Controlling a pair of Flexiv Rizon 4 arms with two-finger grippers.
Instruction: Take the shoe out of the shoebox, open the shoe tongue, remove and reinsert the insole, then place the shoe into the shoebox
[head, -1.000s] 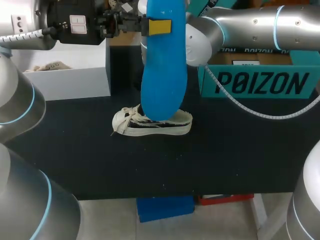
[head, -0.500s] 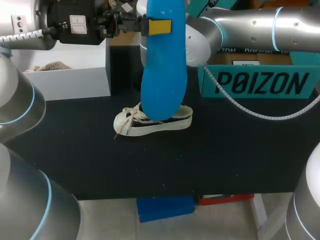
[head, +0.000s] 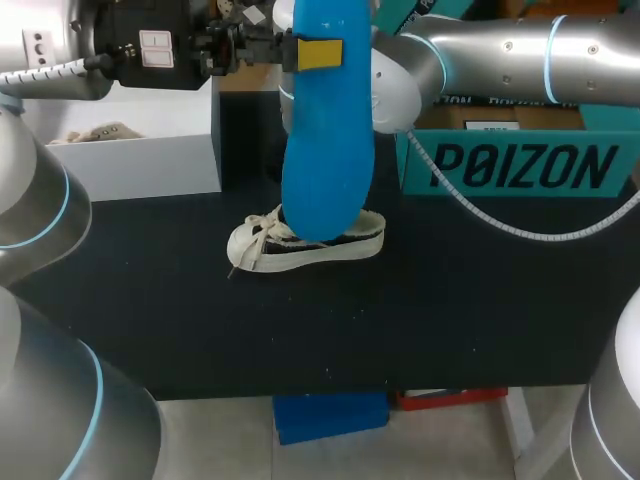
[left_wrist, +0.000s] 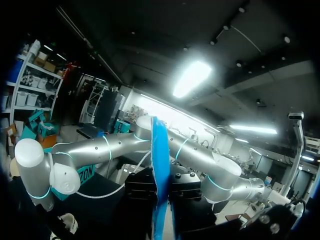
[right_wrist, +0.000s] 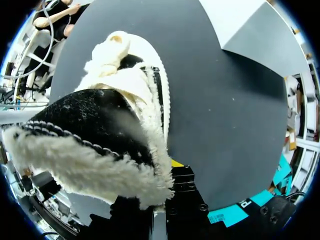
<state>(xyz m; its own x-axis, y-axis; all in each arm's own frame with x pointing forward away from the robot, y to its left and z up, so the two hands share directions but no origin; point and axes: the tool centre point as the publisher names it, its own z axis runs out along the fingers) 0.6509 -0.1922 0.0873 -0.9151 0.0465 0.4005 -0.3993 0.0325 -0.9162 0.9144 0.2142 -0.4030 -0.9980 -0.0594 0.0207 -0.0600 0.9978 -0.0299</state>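
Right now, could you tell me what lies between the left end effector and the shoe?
The blue insole: in the head view it hangs from the left end effector, which grips it near its upper end, down to the shoe on the table.

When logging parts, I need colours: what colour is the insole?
The insole is bright blue; head view shows it best.

In the head view the insole (head: 328, 130) runs off the upper edge, covers the middle of the shoe (head: 262, 248), and hides the left gripper's (head: 318, 53) far finger from you. In the right wrist view the shoe's fleecy collar spreads over the right gripper (right_wrist: 170, 182), so you can't tell its grip. The left wrist view gives you the insole only edge-on, its lower end cut off.
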